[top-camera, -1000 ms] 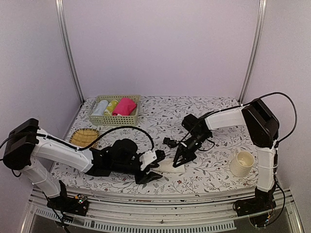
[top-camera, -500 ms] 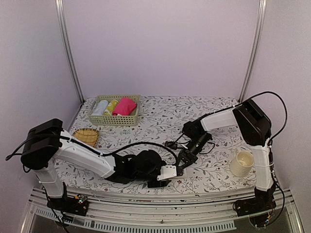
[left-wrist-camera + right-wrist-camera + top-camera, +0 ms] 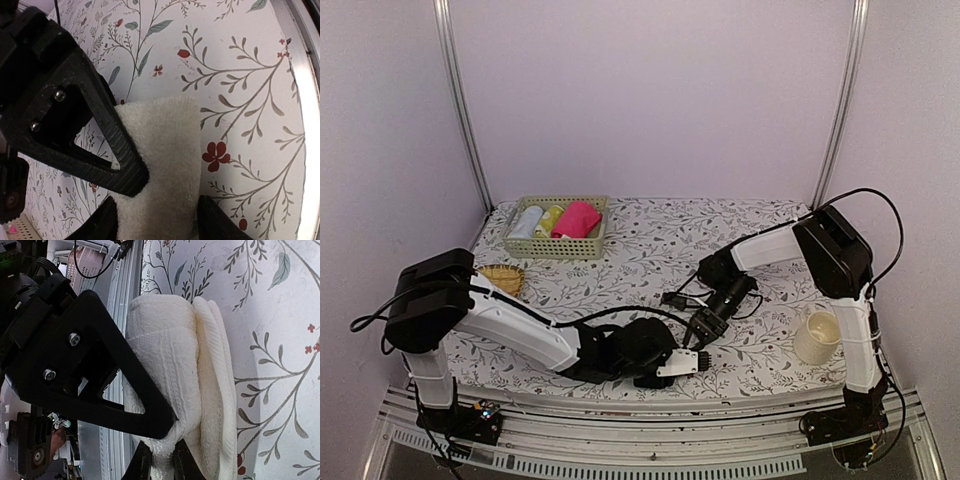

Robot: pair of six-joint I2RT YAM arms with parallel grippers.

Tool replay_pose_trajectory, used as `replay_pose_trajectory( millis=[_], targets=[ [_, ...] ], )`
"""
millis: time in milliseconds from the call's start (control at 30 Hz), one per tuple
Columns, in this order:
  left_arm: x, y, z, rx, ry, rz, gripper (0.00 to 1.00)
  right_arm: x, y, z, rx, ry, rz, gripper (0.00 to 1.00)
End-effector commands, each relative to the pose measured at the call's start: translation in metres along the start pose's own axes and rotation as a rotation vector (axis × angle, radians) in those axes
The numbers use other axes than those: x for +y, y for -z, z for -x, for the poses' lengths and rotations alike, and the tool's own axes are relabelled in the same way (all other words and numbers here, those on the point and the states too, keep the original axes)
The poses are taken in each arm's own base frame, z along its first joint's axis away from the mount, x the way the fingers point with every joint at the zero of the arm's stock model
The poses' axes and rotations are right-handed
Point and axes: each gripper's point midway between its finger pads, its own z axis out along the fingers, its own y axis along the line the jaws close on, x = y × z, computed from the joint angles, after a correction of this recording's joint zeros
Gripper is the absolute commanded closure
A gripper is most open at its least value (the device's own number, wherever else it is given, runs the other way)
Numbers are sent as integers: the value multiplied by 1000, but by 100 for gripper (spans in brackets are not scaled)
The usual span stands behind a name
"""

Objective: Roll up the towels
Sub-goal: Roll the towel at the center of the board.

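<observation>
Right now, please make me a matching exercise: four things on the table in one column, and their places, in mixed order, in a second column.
Things:
1. pink towel
2. cream towel
3. mug
4. straw mat

Places:
A. on the right side, toward the front
B. at the near edge of the table, about the middle
C. rolled, inside the green basket at the back left
D. on the left, nearer to us than the basket

Pairs: 1-C, 2-B, 3-A, 4-D
</observation>
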Motion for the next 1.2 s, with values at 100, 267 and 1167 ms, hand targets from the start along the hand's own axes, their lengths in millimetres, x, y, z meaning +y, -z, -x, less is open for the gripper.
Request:
replay_pose_trajectory(
  millis=[100,267,1167],
  targets=[
    [-25,-17,-21,92,-64,-54,47,-12,-8,-15,46,-44,20,93],
    [-33,-20,-25,114,-60,-93,53,-9,-4,-11,35,-36,18,89],
    [-38,-28,-39,151,609,-673,71,39,125,-21,-166,566,-892,59]
  ],
)
